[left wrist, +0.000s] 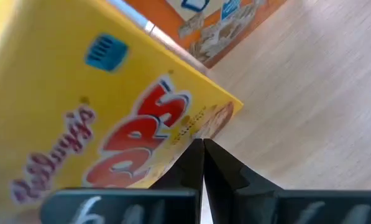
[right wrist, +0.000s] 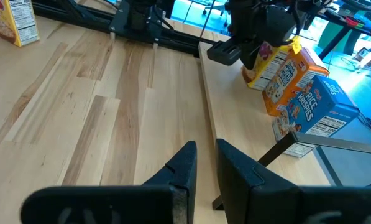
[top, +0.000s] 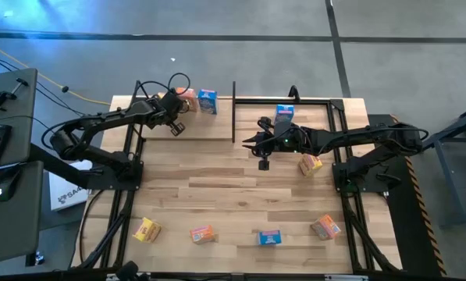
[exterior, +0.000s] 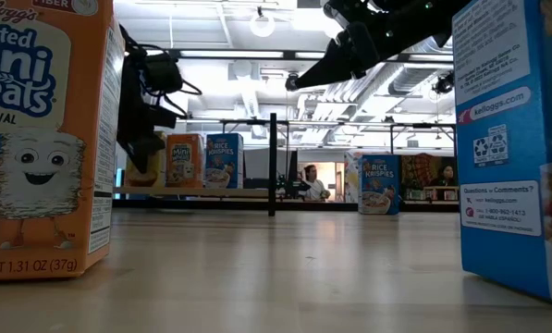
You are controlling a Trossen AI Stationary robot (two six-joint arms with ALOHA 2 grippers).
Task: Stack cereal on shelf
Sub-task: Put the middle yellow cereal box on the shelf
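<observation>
The shelf (top: 209,129) is a raised light-wood board with black posts at the table's far edge. On it stand a yellow cereal box (right wrist: 260,62), an orange one (exterior: 185,160) and a blue one (top: 208,101). My left gripper (top: 172,108) is shut at the yellow box (left wrist: 98,124), whose face fills the left wrist view. My right gripper (right wrist: 206,155) hovers above the table just right of the board's edge (right wrist: 201,93), open by a narrow gap and holding nothing. Several more boxes stand along the near edge. My left gripper has its shut fingertips (left wrist: 194,152) right at the lower corner of the yellow box (left wrist: 219,112), which leans tilted on the shelf board. I cannot tell whether they touch it.
A blue box (top: 285,115) stands inside the black frame right of the board, and an orange-yellow box (top: 311,164) lies beside my right arm. A yellow (top: 147,229), an orange (top: 203,233), a blue (top: 270,237) and another orange box (top: 325,227) line the near edge. Bare wood lies mid-table.
</observation>
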